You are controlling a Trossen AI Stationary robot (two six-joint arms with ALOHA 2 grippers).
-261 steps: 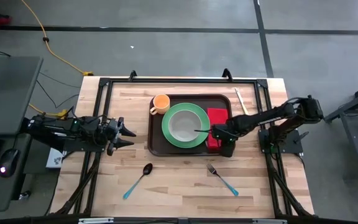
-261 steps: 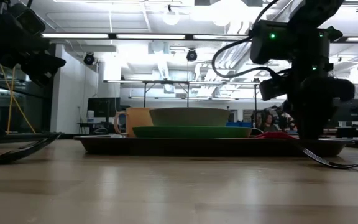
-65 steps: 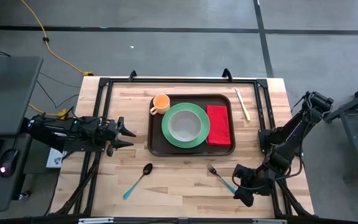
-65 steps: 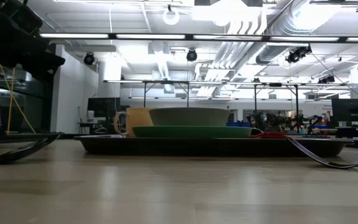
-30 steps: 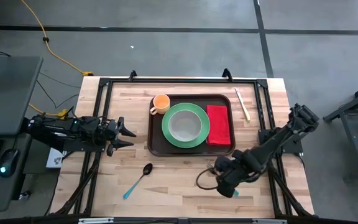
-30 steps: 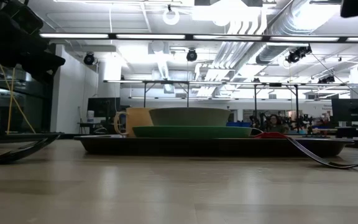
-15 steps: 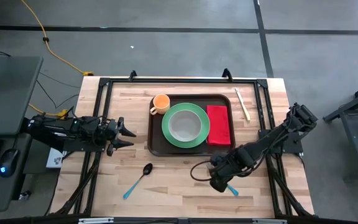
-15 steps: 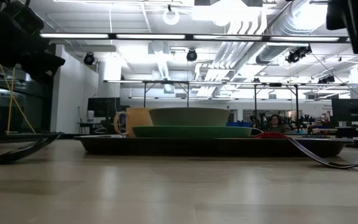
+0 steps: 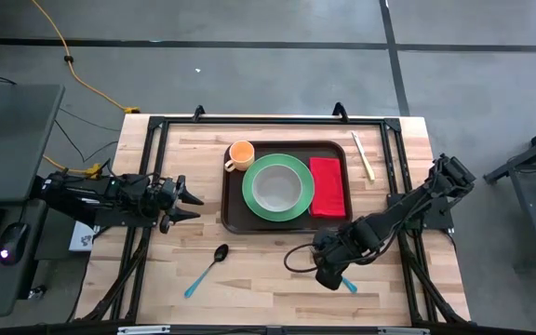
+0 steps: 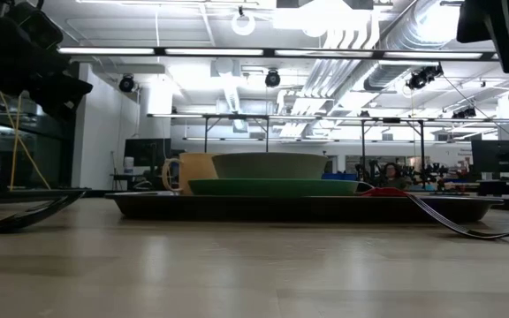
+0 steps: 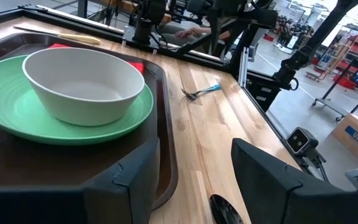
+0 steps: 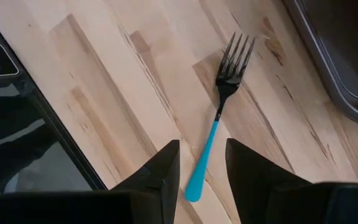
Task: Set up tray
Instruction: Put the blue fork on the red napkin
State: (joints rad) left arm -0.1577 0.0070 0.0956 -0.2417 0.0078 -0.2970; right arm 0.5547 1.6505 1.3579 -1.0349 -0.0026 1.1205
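Note:
The dark brown tray (image 9: 234, 212) lies at the table's middle and carries a green plate (image 9: 277, 186) with a white bowl, an orange cup (image 9: 241, 154) and a red napkin (image 9: 328, 186). A blue-handled fork (image 12: 219, 118) lies flat on the wood near the tray's near right corner. My right gripper (image 12: 202, 177) hangs open above the fork's handle end, pointing down, clear of it. In the high view that gripper (image 9: 328, 268) hides most of the fork. My left gripper (image 9: 192, 203) waits open at the table's left, level, facing the tray (image 11: 163, 124).
A blue-handled spoon (image 9: 207, 269) lies on the wood near the tray's near left corner. A pale knife (image 9: 363, 155) lies to the right of the tray, by the black frame rail (image 9: 394, 149). Bare wood stretches along the table's near edge.
My right gripper has risen and moved toward the table's near edge and settled over the fork. In the low view its arm has mostly gone out of sight at the upper right. The fork, the tray and my left gripper have kept still.

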